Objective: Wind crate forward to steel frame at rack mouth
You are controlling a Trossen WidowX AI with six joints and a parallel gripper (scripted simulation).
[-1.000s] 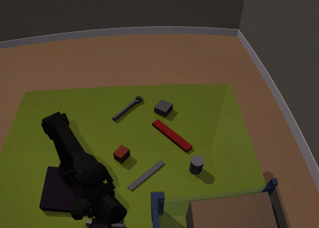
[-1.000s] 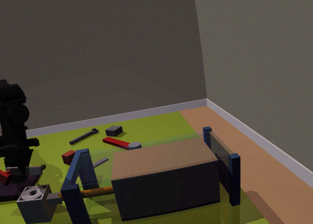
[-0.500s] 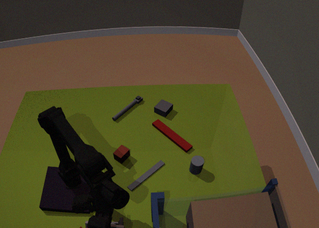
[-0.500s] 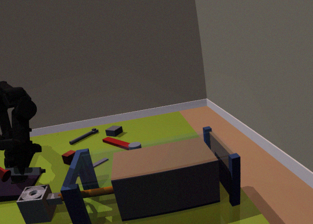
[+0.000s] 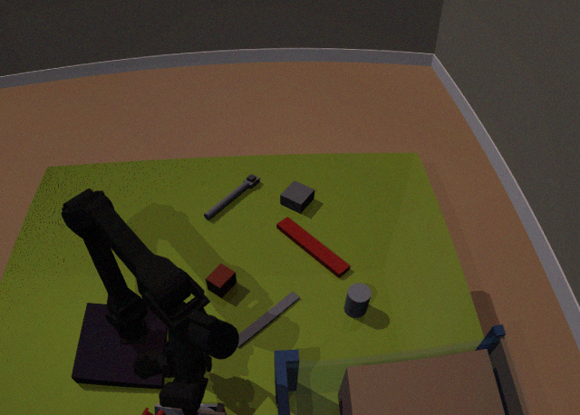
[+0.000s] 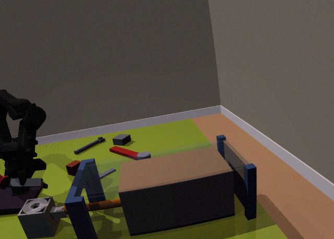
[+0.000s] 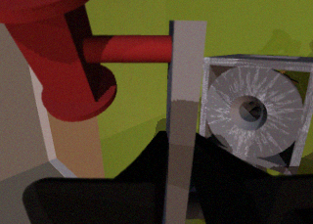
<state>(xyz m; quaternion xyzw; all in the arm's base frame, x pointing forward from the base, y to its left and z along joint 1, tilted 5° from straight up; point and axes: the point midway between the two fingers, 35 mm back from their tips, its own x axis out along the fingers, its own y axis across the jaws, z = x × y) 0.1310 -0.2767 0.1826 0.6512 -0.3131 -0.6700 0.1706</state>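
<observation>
Clasping winch handle (image 6: 26, 182) (image 7: 183, 87), hand (image 6: 19, 192) (image 7: 176, 138) nearly closed

Red knob (image 5: 149, 413) (image 6: 3, 180) (image 7: 54, 53) cropped by frame edges; winch handle's square key indistinct.

Top and exterior views look down from higher and lower, sharing the brown-topped box (image 5: 421, 382) (image 6: 175, 169); wrist looks closely downward.
</observation>
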